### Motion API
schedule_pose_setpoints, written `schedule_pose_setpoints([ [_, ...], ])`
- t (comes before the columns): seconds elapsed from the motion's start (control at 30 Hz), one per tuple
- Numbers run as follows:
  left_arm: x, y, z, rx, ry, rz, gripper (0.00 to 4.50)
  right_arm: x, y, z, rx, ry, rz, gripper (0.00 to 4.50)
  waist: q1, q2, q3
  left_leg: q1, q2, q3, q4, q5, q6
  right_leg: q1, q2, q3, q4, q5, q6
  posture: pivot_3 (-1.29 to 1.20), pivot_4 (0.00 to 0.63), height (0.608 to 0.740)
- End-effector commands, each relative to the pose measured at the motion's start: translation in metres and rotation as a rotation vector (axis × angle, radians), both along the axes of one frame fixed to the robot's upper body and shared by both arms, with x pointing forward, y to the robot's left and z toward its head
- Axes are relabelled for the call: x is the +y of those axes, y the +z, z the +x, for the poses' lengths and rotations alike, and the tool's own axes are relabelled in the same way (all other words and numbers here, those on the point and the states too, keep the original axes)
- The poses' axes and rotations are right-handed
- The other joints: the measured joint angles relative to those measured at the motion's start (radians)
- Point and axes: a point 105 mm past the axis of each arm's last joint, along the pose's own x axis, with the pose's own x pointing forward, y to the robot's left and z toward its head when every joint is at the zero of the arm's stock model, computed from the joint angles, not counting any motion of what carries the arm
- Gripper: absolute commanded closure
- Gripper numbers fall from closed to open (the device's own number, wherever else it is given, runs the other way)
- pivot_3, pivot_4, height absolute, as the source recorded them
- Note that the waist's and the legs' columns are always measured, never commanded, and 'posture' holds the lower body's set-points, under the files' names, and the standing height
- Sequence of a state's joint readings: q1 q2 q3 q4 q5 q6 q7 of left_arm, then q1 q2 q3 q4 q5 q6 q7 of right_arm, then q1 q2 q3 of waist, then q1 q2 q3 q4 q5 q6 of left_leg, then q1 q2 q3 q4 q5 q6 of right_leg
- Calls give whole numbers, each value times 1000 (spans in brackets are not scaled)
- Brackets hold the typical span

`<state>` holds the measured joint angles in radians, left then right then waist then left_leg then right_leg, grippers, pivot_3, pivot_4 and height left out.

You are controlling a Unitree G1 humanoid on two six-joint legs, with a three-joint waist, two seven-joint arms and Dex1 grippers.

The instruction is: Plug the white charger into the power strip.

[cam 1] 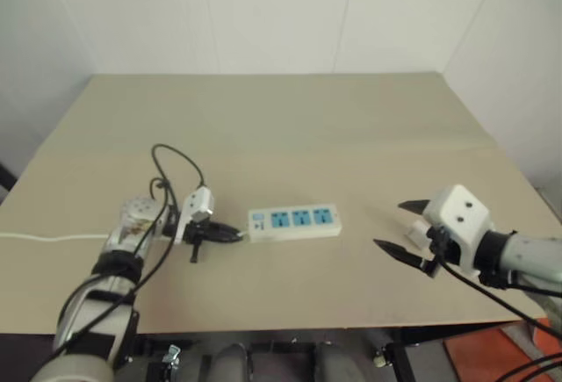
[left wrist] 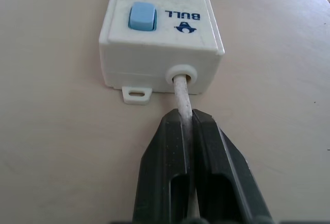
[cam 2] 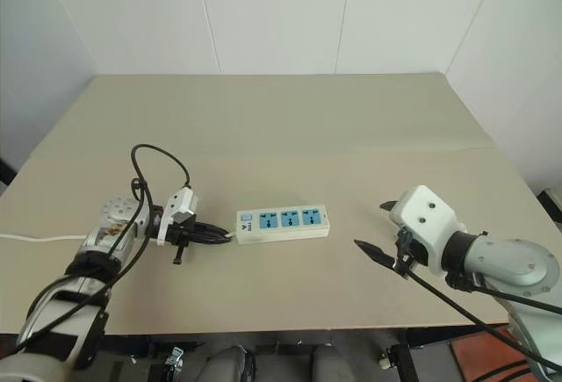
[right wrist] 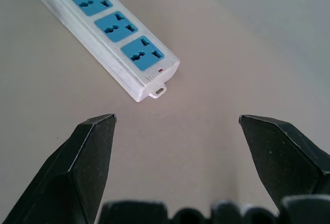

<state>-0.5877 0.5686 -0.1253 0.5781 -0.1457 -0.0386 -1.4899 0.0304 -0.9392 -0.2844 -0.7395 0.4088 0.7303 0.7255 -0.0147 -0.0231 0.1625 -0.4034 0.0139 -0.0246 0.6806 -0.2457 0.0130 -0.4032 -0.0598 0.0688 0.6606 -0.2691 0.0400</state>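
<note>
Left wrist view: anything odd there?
Yes. The left gripper is shut on the cord, right where it leaves the power strip, not on any plug.

You see a smooth, slightly glossy white plastic power strip (left wrist: 160, 44) on a matt beige table (cam 1: 351, 136); its cord (left wrist: 183, 98) looks rubbery, the black fingers (right wrist: 82, 167) matt plastic

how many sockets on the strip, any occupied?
3. The blue sockets sit in a row along the power strip: one next to the switch end, one in the middle, one at the far end. All empty.
</note>
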Motion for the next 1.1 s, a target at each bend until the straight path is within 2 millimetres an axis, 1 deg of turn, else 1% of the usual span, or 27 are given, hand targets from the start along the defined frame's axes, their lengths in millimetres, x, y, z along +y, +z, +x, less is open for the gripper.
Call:
schedule_pose_setpoints([
  [0.03,-14,8,-6,31,38,39,4479,2,5,2,-56,18,-18,0,9,0,0,0,0,-1,0,0,0,0,0,0,0,0,0,0,150,740],
  [0.1,-13,7,-10,85,72,70,4479,3,3,3,-59,22,-16,0,14,0,0,0,-1,0,2,0,0,1,0,-1,1,0,0,0,150,740],
  [0.2,-16,8,-16,117,120,85,3576,5,2,4,-63,30,-17,0,8,0,0,0,-1,0,2,0,0,1,1,-1,2,0,0,0,150,740],
  [0.33,-20,17,-25,174,137,53,2307,3,-1,7,-64,25,-23,0,2,0,0,0,0,0,2,0,0,1,1,-1,2,0,0,0,150,740],
  [0.47,-13,24,-30,186,124,34,1013,2,-3,8,-66,23,-27,0,-1,0,0,1,0,0,2,0,0,1,1,0,2,0,0,0,150,740],
  [0.53,-6,33,-30,152,89,-10,293,2,-3,8,-67,24,-27,0,-3,0,0,1,0,0,2,0,0,0,1,0,2,0,0,0,150,740],
  [0.57,-2,39,-29,130,72,-34,23,1,-3,8,-69,23,-26,0,-2,0,0,1,0,0,2,0,0,0,1,0,2,0,0,0,150,740],
  [0.63,8,52,-24,70,47,-66,23,1,-3,8,-72,19,-23,0,-2,0,0,1,0,1,2,0,0,0,1,0,2,0,0,0,150,740],
  [0.7,13,62,-18,19,52,-95,23,1,-3,8,-74,16,-23,0,-1,0,0,1,0,1,2,0,0,0,1,0,2,0,0,0,150,740],
  [0.73,13,70,-11,-72,41,-183,23,0,-3,8,-74,12,-21,0,0,0,0,1,0,1,2,0,0,0,1,0,1,0,0,0,150,740],
  [0.8,12,79,0,-214,51,-312,23,0,-4,8,-74,6,-19,0,9,0,0,1,-1,2,2,0,0,1,0,-1,1,0,0,0,150,740],
  [0.87,4,73,5,-214,0,-370,23,1,-6,8,-75,3,-16,0,17,0,0,1,-1,4,2,0,0,2,0,-1,0,0,0,0,150,740],
  [0.97,-7,61,11,-124,-41,-466,23,1,-6,9,-81,-3,-18,0,14,0,0,-1,-1,5,3,0,0,1,0,-2,0,0,0,0,150,740],
  [1.03,-13,53,15,-107,-35,-486,23,1,-4,9,-86,-7,-18,0,13,0,0,-2,-1,5,3,0,0,0,0,-2,0,0,0,0,150,740],
  [1.1,-15,43,17,-87,-38,-448,23,-1,-4,8,-88,-18,-23,0,9,-1,0,-2,-1,5,3,0,0,0,0,-2,0,0,0,0,150,740],
])
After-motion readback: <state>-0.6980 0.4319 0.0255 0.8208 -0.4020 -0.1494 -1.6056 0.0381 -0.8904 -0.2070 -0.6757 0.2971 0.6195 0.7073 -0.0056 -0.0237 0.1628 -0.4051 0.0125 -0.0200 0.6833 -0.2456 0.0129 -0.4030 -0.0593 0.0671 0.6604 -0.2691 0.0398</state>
